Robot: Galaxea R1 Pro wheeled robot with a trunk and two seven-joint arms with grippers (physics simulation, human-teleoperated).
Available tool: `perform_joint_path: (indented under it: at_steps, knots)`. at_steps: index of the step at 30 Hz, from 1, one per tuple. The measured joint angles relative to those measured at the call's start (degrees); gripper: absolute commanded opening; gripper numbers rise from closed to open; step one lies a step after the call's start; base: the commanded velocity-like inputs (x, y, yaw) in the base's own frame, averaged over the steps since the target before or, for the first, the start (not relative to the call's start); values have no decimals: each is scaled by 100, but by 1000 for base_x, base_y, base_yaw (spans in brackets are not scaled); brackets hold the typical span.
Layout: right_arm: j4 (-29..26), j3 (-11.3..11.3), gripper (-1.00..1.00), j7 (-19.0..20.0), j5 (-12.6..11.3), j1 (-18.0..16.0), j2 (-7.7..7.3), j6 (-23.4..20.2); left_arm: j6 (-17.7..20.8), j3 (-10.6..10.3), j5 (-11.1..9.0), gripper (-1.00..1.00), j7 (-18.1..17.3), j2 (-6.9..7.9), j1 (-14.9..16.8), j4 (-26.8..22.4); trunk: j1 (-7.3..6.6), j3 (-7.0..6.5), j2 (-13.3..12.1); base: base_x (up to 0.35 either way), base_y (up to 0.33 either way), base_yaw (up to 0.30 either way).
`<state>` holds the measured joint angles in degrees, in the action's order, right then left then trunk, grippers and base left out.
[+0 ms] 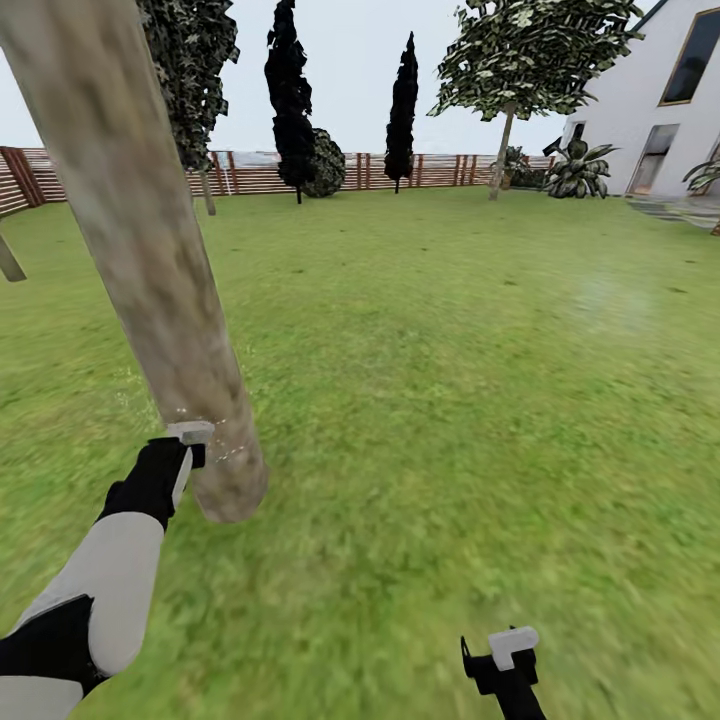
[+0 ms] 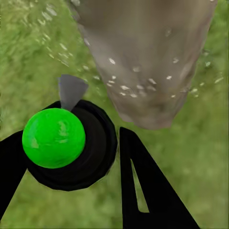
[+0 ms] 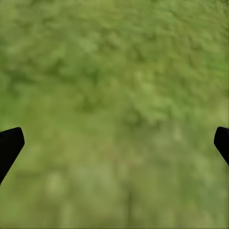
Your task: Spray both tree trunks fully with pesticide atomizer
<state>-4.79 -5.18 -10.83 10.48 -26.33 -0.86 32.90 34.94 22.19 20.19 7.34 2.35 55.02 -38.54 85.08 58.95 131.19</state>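
Clamped on the atomizer (image 2: 54, 138), left gripper (image 2: 71, 157) misted the trunk (image 1: 150, 280)'s base; right gripper (image 3: 114, 143) gaped idle; I judged sweeping upward best.

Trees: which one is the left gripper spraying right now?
The near trunk at head-view left, white specks dotting it beside the left gripper. The other leafy tree stands far off by the fence.
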Motion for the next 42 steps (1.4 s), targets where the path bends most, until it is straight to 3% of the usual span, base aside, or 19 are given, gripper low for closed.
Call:
perform_joint_path:
  at_steps: [2, 4, 5, 7, 10, 12, 27, 38, 42]
  knots:
    - [0, 0, 100, 0, 0, 0, 0, 0, -22, 55, 73, -100, -2, 152, -5, -1, 1, 0, 0, 21, 0, 0]
    - [0, 0, 100, 0, -1, 0, 0, -2, -24, 50, 32, -100, -9, 345, -15, 46, 2, 0, 0, 5, 0, 79]
    - [1, 0, 100, 0, -1, 0, 0, -2, -33, 43, 3, -100, -6, 370, -22, 68, 2, 0, 0, 2, 0, 202]
    - [1, -1, 100, 0, -1, -1, 7, 0, -38, 37, -29, -100, -3, 326, -114, 82, 2, 0, 0, 62, -89, 226]
    - [1, -1, 100, 0, -3, 0, 3, 2, -56, 30, -31, -100, 55, 68, -150, 82, 0, 0, 0, 132, -213, 63]
    - [1, 0, 100, 0, -3, 0, 1, 4, -52, 18, -6, -100, 67, 0, -153, 66, 0, 0, 0, 125, -247, 5]
    - [5, 0, 100, 0, 4, 0, 0, 1, -30, 34, -5, -100, 65, 14, -130, 2, 2, 0, 0, 44, -266, 4]
    - [9, -8, 100, 0, 7, -1, 9, -4, -35, 44, -12, -100, 90, 52, -109, -2, 2, 0, 0, 70, -160, 254]
    - [10, -8, 100, 0, 7, -1, 9, -4, -27, 42, 9, -100, 131, 17, -72, -213, 1, 0, 0, 2, -1, 276]
